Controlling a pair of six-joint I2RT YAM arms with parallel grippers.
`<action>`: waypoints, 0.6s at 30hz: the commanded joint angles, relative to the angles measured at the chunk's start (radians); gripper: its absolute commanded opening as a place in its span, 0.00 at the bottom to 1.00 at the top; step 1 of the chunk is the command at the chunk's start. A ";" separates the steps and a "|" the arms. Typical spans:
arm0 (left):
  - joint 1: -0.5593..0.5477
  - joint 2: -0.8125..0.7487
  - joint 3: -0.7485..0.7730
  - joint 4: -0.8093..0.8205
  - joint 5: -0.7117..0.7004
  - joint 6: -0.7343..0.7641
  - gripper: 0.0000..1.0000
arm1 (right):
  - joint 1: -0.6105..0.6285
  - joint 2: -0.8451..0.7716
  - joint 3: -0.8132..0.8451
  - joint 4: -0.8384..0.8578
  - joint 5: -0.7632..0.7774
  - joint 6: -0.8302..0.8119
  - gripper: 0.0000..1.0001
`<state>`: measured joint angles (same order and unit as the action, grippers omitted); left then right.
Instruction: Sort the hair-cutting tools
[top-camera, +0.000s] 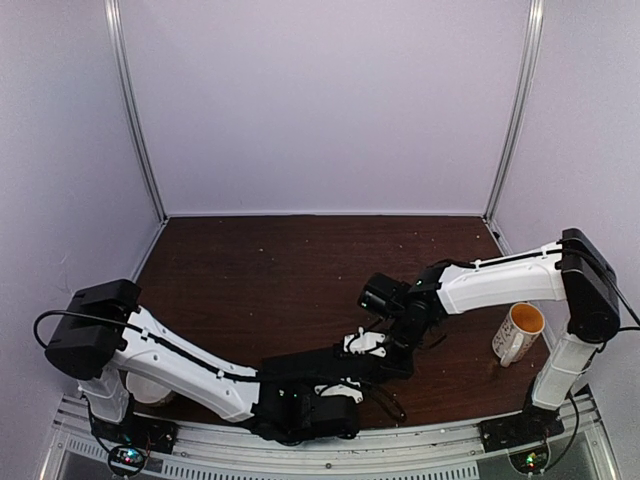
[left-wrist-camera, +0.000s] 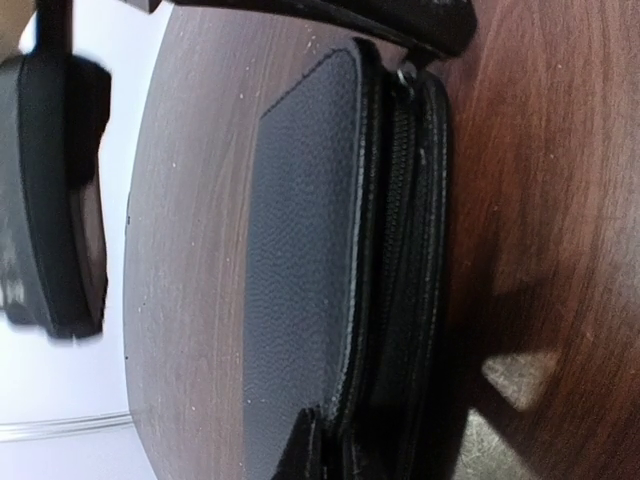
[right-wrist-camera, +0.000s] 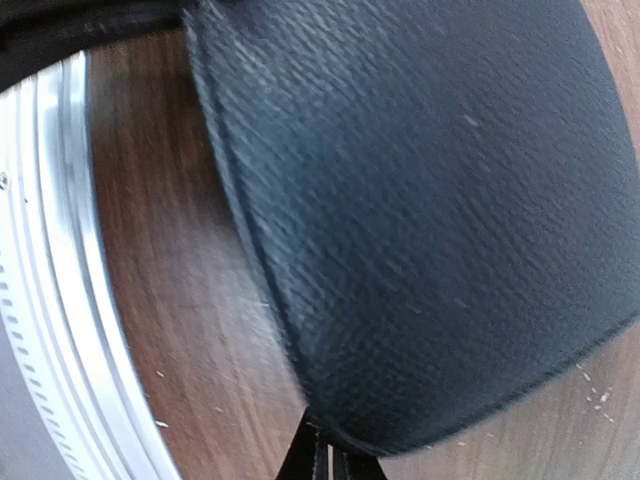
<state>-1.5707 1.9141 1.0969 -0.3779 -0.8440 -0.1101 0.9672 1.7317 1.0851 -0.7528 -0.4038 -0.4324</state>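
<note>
Left gripper (left-wrist-camera: 318, 455): clamped on the near edge of the case (left-wrist-camera: 300, 250).
Right gripper (right-wrist-camera: 322, 462): clamped on the case's zipper pull.
Tools: not visible in any view; possibly inside the case, unconfirmed.
Progress: early; nothing appears sorted.
Remaining: open case, remove tools, sort them.

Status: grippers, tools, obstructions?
Both shut on the black case: left gripper at its zipper edge, right gripper on its zipper pull. Scissors and clips not in view. Mug stands clear, right side.
</note>
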 joint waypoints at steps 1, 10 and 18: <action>0.014 -0.039 -0.084 0.071 0.093 0.036 0.00 | -0.053 0.003 0.004 -0.050 0.064 -0.077 0.00; -0.031 -0.069 -0.141 0.176 0.123 0.191 0.00 | -0.108 0.098 0.118 -0.088 0.169 -0.135 0.00; -0.068 -0.048 -0.147 0.269 0.033 0.380 0.00 | -0.112 0.246 0.274 -0.048 0.293 -0.208 0.00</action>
<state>-1.6054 1.8542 0.9707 -0.2066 -0.8356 0.1295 0.8711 1.9163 1.2781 -0.8330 -0.2417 -0.5861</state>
